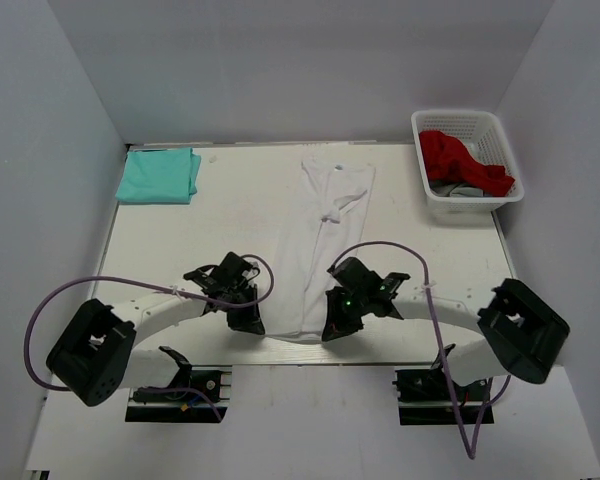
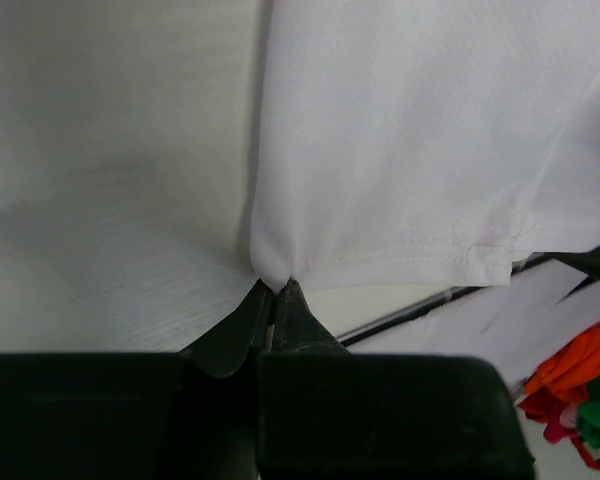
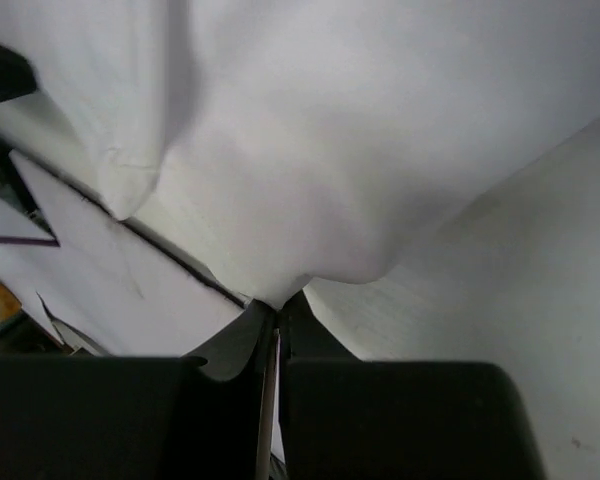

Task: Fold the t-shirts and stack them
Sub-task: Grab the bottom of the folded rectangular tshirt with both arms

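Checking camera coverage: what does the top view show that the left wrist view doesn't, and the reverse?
Only top: the folded teal shirt at the far left and the basket holding red cloth. Only left wrist: the hem's stitching and bright orange and green items past the table edge. Both: the white shirt, with the left tool shut on its near corner.

The white t-shirt (image 2: 400,150) is thin, soft cloth, matt, with a fine knit grain and a stitched hem. The mint-teal t-shirt (image 1: 160,176) looks like soft matt cloth too. The table (image 2: 100,180) is pale and smooth, with a faint grain and a dull sheen. The left gripper (image 2: 273,296) and right gripper (image 3: 277,306) are smooth black plastic, faintly satiny. The basket (image 1: 475,201) is white latticed plastic holding red cloth (image 1: 465,160). The cable (image 1: 380,243) wears a smooth purple sheath.
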`<state>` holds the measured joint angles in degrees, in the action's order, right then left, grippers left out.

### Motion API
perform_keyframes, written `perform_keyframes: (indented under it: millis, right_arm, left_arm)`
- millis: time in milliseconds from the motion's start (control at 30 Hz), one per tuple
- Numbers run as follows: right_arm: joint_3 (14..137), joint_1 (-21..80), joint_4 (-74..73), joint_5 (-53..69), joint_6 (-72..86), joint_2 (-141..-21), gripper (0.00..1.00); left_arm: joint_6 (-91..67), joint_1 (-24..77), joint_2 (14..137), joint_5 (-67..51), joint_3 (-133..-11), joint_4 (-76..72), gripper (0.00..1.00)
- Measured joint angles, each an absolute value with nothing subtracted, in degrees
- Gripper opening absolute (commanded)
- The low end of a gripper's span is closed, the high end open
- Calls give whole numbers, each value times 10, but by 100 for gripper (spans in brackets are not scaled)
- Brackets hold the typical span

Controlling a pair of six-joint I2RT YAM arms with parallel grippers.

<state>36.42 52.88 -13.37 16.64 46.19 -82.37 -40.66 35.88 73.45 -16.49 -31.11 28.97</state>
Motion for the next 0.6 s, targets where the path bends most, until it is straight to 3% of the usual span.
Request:
perform_keyframes:
  millis: [300, 600]
  right_arm:
    - [347, 552, -170, 162, 441, -724, 0]
    - [397, 540, -205, -10, 430, -705, 0]
  left_arm:
    - [-398, 388, 693, -193, -335, 338, 0]
    - [-400, 383, 757, -121, -493, 345, 0]
